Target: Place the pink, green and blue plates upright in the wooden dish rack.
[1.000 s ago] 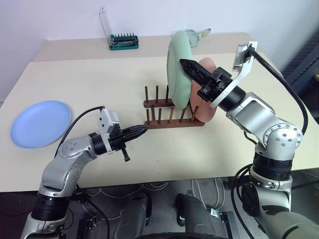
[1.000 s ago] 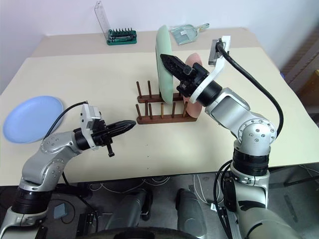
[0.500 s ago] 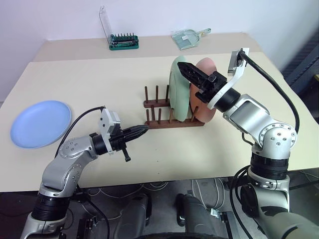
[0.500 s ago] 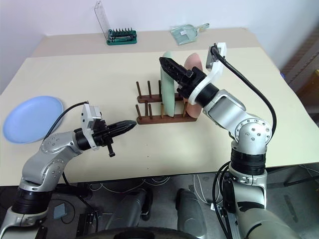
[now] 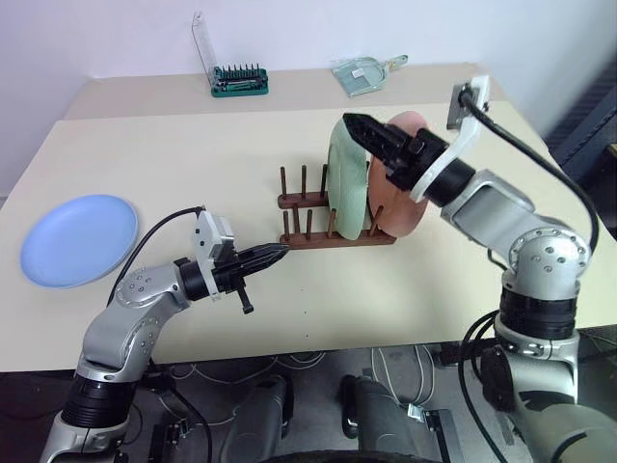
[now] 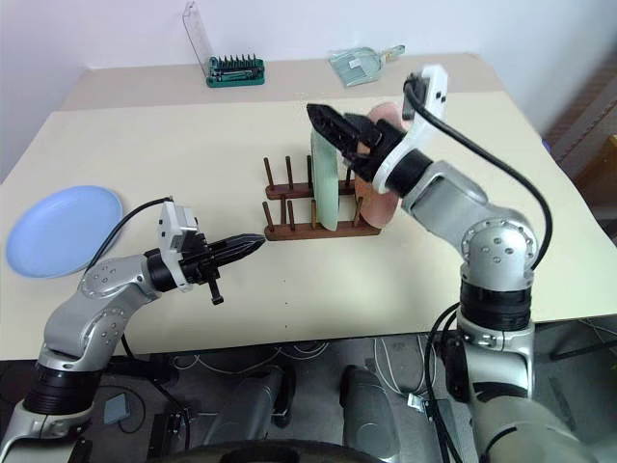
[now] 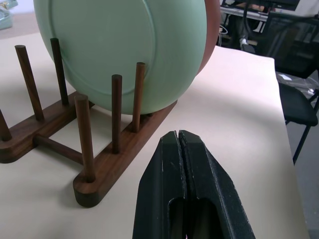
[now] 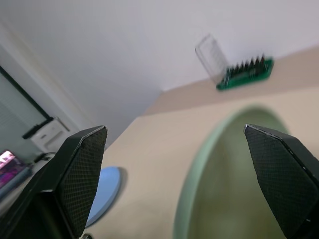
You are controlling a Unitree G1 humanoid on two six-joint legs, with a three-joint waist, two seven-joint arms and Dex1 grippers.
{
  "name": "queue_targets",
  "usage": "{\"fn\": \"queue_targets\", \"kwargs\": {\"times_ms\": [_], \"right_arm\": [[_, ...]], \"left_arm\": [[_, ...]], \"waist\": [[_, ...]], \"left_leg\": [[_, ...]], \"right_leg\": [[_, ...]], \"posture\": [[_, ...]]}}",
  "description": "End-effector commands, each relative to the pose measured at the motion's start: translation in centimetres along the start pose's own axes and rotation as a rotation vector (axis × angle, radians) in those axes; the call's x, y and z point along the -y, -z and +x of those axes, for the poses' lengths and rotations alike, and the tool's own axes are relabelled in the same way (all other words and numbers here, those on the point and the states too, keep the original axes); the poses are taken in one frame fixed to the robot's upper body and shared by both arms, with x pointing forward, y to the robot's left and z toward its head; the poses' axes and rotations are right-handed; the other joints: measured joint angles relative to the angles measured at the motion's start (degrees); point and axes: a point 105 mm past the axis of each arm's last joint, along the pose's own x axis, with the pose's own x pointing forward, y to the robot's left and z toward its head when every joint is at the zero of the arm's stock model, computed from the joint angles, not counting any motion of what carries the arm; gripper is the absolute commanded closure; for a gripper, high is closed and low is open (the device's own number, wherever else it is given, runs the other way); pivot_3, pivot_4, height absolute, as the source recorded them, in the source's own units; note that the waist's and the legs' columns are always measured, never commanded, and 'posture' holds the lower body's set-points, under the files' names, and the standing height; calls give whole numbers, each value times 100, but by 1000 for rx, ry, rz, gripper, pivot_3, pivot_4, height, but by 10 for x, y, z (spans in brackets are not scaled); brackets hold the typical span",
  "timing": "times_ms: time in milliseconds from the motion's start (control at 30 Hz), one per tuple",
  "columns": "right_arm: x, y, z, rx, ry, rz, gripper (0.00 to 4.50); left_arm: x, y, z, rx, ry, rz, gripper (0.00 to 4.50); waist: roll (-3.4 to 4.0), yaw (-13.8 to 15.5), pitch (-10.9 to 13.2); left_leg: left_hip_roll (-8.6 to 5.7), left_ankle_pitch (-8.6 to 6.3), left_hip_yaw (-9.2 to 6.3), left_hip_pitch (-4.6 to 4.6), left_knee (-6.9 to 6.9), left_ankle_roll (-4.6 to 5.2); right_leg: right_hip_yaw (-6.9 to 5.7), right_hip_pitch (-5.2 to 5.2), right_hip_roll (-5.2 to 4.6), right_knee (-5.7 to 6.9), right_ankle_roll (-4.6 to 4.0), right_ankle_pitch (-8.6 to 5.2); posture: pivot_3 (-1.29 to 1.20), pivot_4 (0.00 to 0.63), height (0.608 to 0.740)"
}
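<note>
Beige surface [image 5: 193, 164] against a pale wall. Rack [image 5: 333, 220] sits mid-surface, just ahead of the left claw [image 5: 280, 252]. Green plate [image 5: 349, 178] stands upright between the pegs; pink plate [image 5: 397, 183] stands upright in the next slot, on the side of the green plate away from the left claw. Right claw [image 6: 333, 121] hangs just above the green plate's top edge, fingers wide apart, nothing between them; in the right wrist view the green rim lies below and between the two fingers [image 8: 79, 174]. Left claw is pressed together, empty, level, aimed at the rack's near end, close to it but not touching. Blue plate [image 5: 75, 239] lies flat near the surface's left edge, well apart from both claws. Green bit holder [image 5: 239, 79] and a clear packet [image 5: 364, 71] at the far edge, beyond the right claw.
</note>
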Motion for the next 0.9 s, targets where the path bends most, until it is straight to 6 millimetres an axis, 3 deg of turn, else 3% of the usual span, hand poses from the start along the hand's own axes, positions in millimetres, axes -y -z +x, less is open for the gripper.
{"fn": "queue_targets", "kwargs": {"times_ms": [33, 133, 233, 333, 433, 567, 633, 733, 833, 900], "right_arm": [[-14, -17, -2, 32, -54, -88, 35], [-16, -20, -3, 33, -63, -127, 35], [-28, -39, -5, 57, -115, -289, 35], [-43, -31, -7, -24, -208, -547, 0], [-46, -10, -2, -122, -304, -823, 0], [-45, 1, 14, -126, -369, -892, 0], [-46, 6, 20, -126, -403, -928, 0], [-47, 8, 25, -121, -425, -963, 0], [-55, 14, 32, -108, -481, -964, 0], [-59, 20, 34, -111, -514, -959, 0]], "left_arm": [[4, -8, 2, 27, 16, 38, 4500], [3, -8, 2, 26, 14, 39, 4500], [-7, -10, -5, 34, -58, 48, 4500], [-33, -21, -25, 76, -259, 54, 3666], [-62, -36, -63, 145, -529, 33, 2268], [-103, -49, -130, 167, -996, 41, 305], [-117, -54, -167, 128, -1238, 51, 146], [-120, -58, -192, 110, -1400, 43, 146], [-118, -44, -254, 20, -1732, -79, 146], [-110, -28, -274, -69, -1835, -167, 146]], "waist": [[0, 1, 0], [0, 2, 0], [2, 7, 3], [-1, 7, 4], [-2, -37, 5], [-8, -122, 9], [-11, -115, 9], [-23, -98, 10], [-37, -87, 13], [-42, -109, 11]], "left_leg": [[0, 0, 0, 0, 0, 0], [0, 0, 1, -2, 1, 0], [-1, 0, 2, -4, 2, 0], [-1, 0, 2, -6, -1, 0], [3, -1, 1, -6, -6, 0], [5, 0, -1, -4, 0, -1], [3, 1, -1, -4, 4, -2], [-2, 1, -2, -4, 2, -4], [-9, 1, -3, -6, 1, -5], [-9, 1, -5, -5, 0, -8]], "right_leg": [[0, 0, 0, 0, 0, 0], [0, 0, -1, -2, 0, 0], [0, -2, -2, -2, 0, 0], [-2, -6, -2, -5, 1, 0], [-5, -9, 0, -5, 6, -3], [-6, -9, 0, 1, 24, -11], [-6, -7, 1, 2, 40, 2], [-6, -8, 6, 2, 28, 17], [-6, -10, 6, 1, 40, 22], [-5, -10, 7, 2, 41, 23]], "posture": [[0, 150, 740], [0, 150, 740], [0, 150, 740], [0, 150, 740], [0, 150, 740], [0, 150, 740], [0, 150, 740], [0, 150, 740], [0, 150, 740], [0, 150, 740]]}}
